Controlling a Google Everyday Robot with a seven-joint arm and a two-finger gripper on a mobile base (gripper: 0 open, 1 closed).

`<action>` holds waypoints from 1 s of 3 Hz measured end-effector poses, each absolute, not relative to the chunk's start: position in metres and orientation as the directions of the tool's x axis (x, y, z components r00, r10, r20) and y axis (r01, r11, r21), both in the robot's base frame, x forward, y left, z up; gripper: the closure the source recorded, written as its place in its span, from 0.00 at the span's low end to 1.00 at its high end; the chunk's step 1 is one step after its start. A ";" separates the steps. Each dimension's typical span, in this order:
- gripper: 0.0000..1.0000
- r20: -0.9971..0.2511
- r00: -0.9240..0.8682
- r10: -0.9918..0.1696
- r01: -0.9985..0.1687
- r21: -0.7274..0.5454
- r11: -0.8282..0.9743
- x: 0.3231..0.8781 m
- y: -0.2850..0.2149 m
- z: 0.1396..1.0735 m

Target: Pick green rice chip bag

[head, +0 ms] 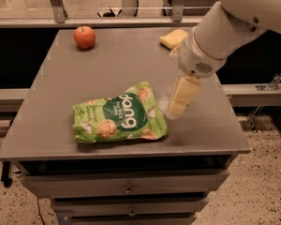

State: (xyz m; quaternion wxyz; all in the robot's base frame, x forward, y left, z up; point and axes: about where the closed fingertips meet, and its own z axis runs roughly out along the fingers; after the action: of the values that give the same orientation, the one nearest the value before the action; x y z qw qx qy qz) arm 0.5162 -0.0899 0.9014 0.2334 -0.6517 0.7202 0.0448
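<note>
The green rice chip bag lies flat near the front middle of the grey table. It is light green with a dark-green centre, white "dang" lettering and pictured round chips. My gripper hangs from the white arm that comes in from the upper right. It points down and left, just right of the bag's right edge and a little above the tabletop. It holds nothing that I can see.
A red apple sits at the table's back left. A yellow sponge lies at the back right, partly behind my arm. Drawers are below the table's front edge. A metal rail runs behind the table.
</note>
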 end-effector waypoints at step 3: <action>0.00 -0.541 0.040 -0.840 -0.994 -0.110 0.023 0.497 0.023 0.855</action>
State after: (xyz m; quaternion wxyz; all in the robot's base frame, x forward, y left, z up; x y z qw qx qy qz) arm 0.4970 0.0232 0.8547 0.2397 -0.6802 0.6738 0.1606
